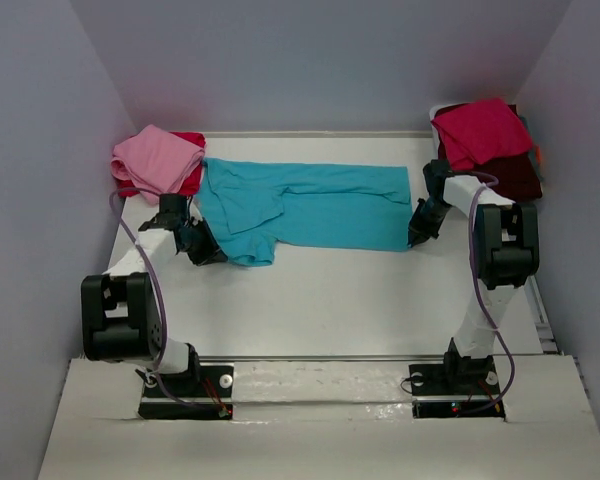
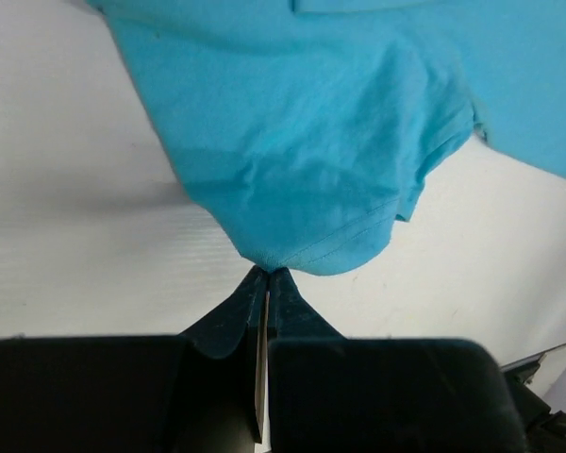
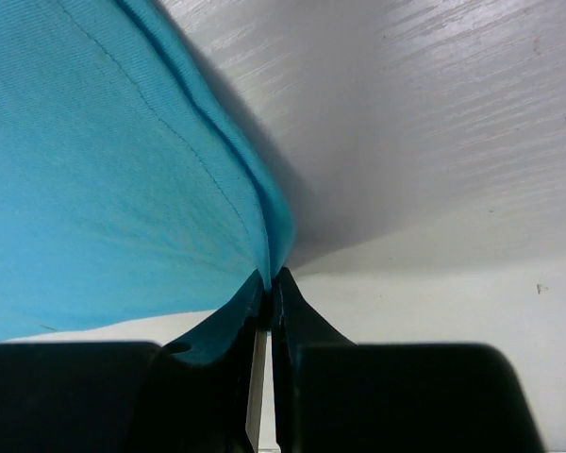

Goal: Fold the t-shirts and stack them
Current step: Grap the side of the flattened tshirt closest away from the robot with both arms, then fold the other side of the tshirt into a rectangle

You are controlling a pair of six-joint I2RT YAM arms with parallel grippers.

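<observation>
**Top view:** A turquoise soft-cloth t-shirt lies lengthwise across the middle of the white surface, partly folded. The left end effector is at its lower-left sleeve and the right end effector at its lower-right corner. A folded pink t-shirt sits on a red t-shirt at upper left. A crimson t-shirt tops a dark maroon t-shirt at upper right. The step looks like a two-handed fold. The next move probably calls for lifting both corners evenly so the limp cloth does not bunch.

**Left wrist view:** The left end effector is pressed together, pinching the sleeve's stitched, rounded hem. The matte fabric is creased.

**Right wrist view:** The right end effector is pressed together on the shirt's edge. The fine-knit cloth rises off the grained surface.
</observation>
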